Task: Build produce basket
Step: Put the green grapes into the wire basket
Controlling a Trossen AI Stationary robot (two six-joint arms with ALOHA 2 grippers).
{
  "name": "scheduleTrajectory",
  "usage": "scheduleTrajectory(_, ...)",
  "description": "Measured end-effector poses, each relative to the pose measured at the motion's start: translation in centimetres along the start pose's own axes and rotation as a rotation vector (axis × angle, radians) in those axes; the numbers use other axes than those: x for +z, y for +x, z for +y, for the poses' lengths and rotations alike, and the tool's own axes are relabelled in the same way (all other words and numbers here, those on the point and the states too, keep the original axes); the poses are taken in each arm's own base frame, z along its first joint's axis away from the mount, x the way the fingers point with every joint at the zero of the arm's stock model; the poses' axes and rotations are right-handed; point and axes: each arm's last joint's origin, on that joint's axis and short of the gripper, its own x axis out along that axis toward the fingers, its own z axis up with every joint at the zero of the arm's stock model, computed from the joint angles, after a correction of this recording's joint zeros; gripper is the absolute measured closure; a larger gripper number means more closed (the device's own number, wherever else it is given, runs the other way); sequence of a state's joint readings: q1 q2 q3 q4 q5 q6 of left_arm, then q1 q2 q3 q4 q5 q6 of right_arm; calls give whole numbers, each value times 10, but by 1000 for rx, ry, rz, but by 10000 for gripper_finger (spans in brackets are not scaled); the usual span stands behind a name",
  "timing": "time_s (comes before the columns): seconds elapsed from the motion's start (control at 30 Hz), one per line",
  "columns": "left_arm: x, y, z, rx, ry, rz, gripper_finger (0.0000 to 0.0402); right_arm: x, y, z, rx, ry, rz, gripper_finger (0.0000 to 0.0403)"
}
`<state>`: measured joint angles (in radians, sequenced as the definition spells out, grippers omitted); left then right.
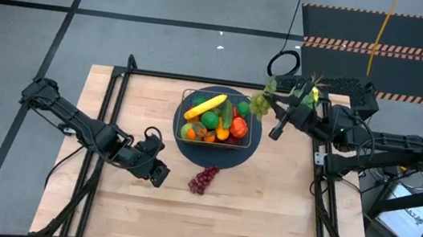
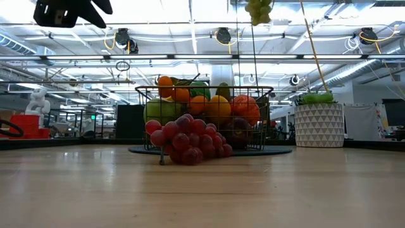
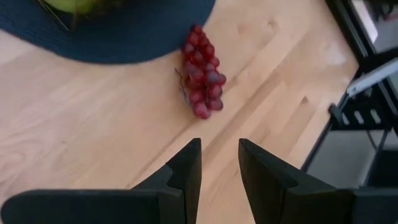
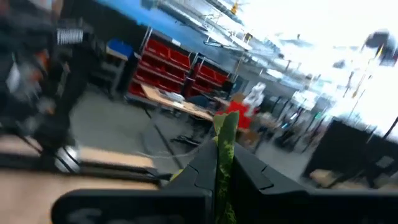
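Observation:
The wire basket [image 1: 252, 144] stands on a round dark mat [image 1: 215, 158] at the table's middle, heaped with produce: a banana [image 1: 206, 106], limes, oranges and red fruit. A bunch of purple grapes [image 1: 203, 179] lies on the wood near the mat's near edge; it also shows in the left wrist view [image 3: 202, 71]. My left gripper [image 1: 159, 174] is open and empty, just left of that bunch. My right gripper [image 1: 270, 103] is shut on a bunch of green grapes [image 1: 259, 102], high above the basket's far right corner. The green bunch hangs at the top of the low view [image 2: 258, 9]. My right gripper pinches a thin green part of the grape bunch [image 4: 224, 140] between its two fingers. The fingers come about level from the table's right side. The bunch is lifted clear, high above the table, and hangs beside the fingertips.
A potted green plant in a white patterned pot [image 2: 319, 123] stands at the table's far right, close to my right arm. Dark metal frame rails [image 1: 123, 83] run along the table's left, right and far edges. Bare wood [image 1: 207, 223] lies on the near side of the mat.

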<state>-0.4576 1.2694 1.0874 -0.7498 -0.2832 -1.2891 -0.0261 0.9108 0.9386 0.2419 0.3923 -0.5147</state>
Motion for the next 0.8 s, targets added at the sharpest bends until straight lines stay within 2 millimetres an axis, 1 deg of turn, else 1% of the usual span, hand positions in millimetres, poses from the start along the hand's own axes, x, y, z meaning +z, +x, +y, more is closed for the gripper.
scheduleTrajectory(0.13,2,0,-1,0,-23,-62,295,0,0,1,4,261,-1,387)
scheduleTrajectory(0.3,4,-1,-9,-78,-58,-87,295,-1,-1,3,19,628,22,387)
scheduleTrajectory(0.4,4,-2,-13,-116,-59,-95,295,-6,-1,6,22,827,74,387)
scheduleTrajectory(0.6,4,-2,-14,-121,-21,-101,295,-14,-3,13,8,1361,194,387)
scheduleTrajectory(0.7,4,-2,-14,-121,-4,-100,295,-16,-3,17,37,1605,204,387)
scheduleTrajectory(0.8,1,-2,-15,-125,4,-96,295,-18,-3,21,107,1768,172,387)
